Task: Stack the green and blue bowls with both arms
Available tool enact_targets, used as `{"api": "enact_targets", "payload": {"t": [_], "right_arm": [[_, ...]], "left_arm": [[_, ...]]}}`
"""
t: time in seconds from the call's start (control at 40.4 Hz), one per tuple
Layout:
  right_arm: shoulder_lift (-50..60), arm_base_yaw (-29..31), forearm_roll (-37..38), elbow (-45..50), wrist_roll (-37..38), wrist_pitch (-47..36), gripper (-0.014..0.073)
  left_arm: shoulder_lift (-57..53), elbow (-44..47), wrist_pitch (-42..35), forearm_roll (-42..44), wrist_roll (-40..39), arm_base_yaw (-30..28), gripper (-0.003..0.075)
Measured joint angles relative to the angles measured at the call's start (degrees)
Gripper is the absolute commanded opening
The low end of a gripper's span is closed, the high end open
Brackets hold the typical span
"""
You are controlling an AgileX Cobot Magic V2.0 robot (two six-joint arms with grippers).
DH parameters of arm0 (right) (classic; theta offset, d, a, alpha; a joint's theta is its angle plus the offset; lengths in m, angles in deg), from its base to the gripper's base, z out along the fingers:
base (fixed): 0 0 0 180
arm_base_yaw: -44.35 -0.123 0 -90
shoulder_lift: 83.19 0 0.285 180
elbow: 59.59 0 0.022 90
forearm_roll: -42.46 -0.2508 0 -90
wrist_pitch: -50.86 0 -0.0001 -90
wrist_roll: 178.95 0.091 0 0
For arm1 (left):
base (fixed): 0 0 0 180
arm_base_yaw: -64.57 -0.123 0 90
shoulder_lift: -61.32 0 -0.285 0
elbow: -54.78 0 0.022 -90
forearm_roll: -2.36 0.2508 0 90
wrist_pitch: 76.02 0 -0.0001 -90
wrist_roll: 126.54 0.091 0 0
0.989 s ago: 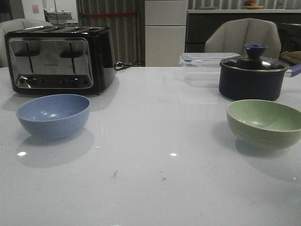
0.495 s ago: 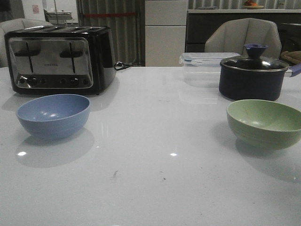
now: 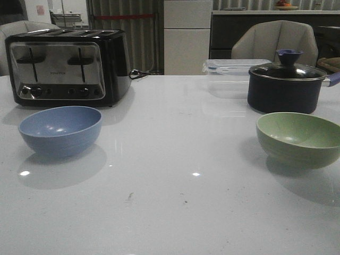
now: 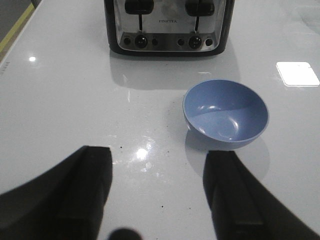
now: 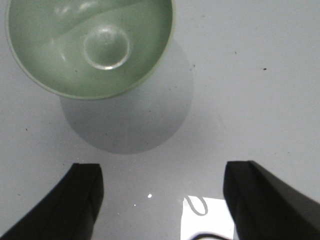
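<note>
Comparing frames, I saw nothing had shifted: blue bowl (image 4: 226, 113) ahead of the left tool (image 4: 159, 192), green bowl (image 5: 90, 45) ahead of the right tool (image 5: 162, 200), both tools wide open, empty, stacking unstarted

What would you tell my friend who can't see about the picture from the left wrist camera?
A blue bowl sits upright and empty on a shiny white table, just beyond the left gripper, whose dark jaws stand wide apart. A black and chrome toaster stands behind the bowl.

Blue bowl (image 3: 60, 129), sage-green bowl (image 3: 298, 139)

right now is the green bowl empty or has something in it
Empty: the right wrist view shows the green bowl upright with a bare inside.
</note>
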Motion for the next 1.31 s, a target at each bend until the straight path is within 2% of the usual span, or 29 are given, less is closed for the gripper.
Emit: {"api": "enact_targets", "payload": {"t": [0.346, 0.989, 1.138, 1.311], "right_arm": [[-5.2, 0.0, -0.4, -7.3, 0.0, -0.1, 0.0602], [-28.8, 0.0, -0.4, -23.6, -0.3, 5.3, 0.0597], [-34.2, 0.0, -0.4, -26.0, -0.5, 5.3, 0.0494], [-38.4, 0.0, -0.4, -27.7, -0.5, 5.3, 0.0272]], "left_arm": [[0.0, 0.0, 0.0, 0.0, 0.0, 0.0, 0.0414], [0.0, 0.0, 0.0, 0.0, 0.0, 0.0, 0.0414], [0.0, 0.0, 0.0, 0.0, 0.0, 0.0, 0.0414], [0.0, 0.0, 0.0, 0.0, 0.0, 0.0, 0.0414]]}}
